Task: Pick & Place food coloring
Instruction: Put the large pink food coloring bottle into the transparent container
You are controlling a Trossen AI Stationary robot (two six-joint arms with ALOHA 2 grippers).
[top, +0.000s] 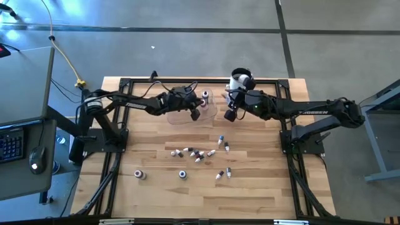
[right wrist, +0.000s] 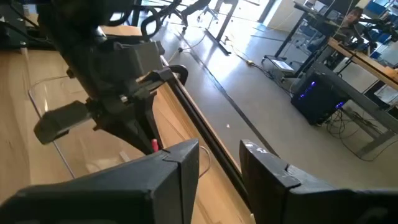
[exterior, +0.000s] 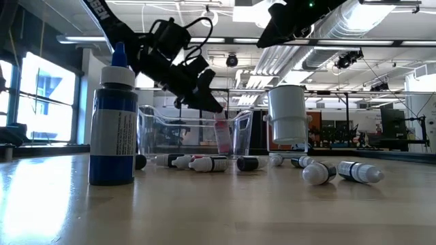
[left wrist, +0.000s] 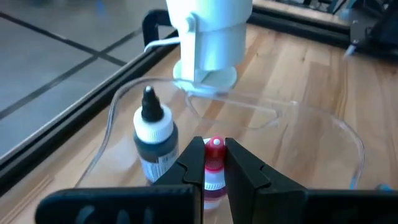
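1. Left gripper of mine hangs over the clear tray at the far side of the table, fingers clamped narrowly on a red-capped bottle of food coloring.
2. That red-capped bottle stands upright inside the tray, seen through its clear wall in the low view.
3. Just beside it in the tray stands a dark-capped bottle, upright and apart from my fingers.
4. Beside the tray stands a large white container.
5. Scattered bottles lie on their sides mid-table, well apart from the tray; two upright bottles sit nearer the front left.
6. One blue bottle stands upright close to the low camera.
7. My right gripper hovers above the table beside the white container, fingers apart and holding nothing.
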